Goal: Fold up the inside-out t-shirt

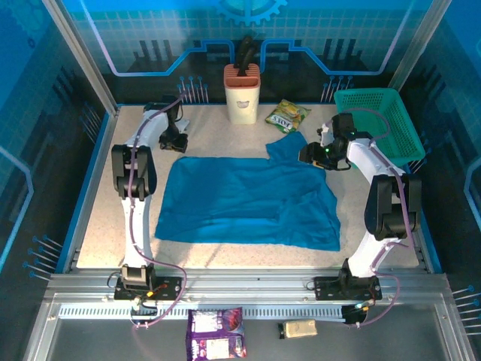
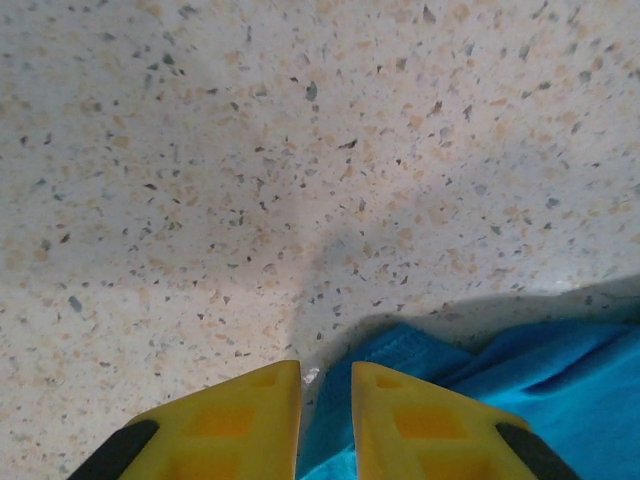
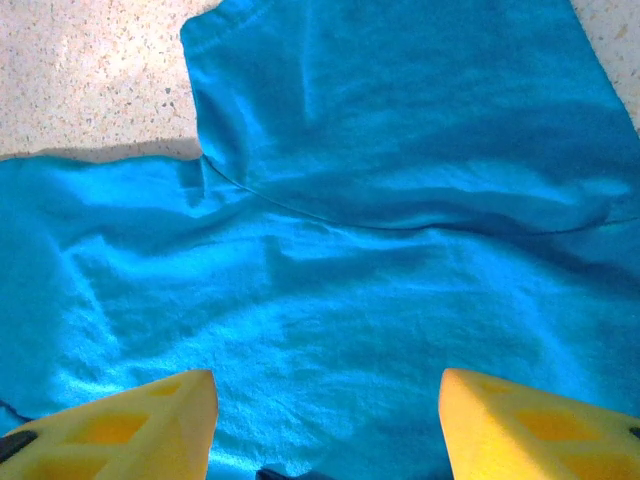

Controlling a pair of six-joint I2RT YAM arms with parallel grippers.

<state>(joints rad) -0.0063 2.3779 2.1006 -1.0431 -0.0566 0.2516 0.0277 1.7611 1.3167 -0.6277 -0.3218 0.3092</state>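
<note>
Two yellow wedge-shaped fingers (image 2: 250, 420) of the left gripper (image 2: 325, 365) stand close together at the bottom of the left wrist view. A slim gap parts their tips and nothing is clamped in it. The speckled beige stone-look table (image 2: 250, 150) shows through the upper part of that gap. A corner of the plain medium-blue soft cloth t-shirt (image 2: 520, 380) lies under the lower part and spreads to the lower right of the frame. Whether the fingers touch the cloth cannot be told.

The right gripper (image 3: 325, 375) has its yellow fingers (image 3: 130, 420) wide apart at the bottom corners of the right wrist view. They are empty and hover over blue cloth crossed by a curved seam.

In the top view the t-shirt lies spread across the middle of the table. One short sleeve points to the upper right, just beside the right gripper, and the left gripper sits at the shirt's upper left corner. Near the sleeve, at upper centre, lies a green and yellow snack packet (image 1: 287, 116). A cream tub (image 1: 242, 94) holding a dark handle stands to its left. A teal plastic mesh basket (image 1: 379, 120) sits at the upper right.
</note>
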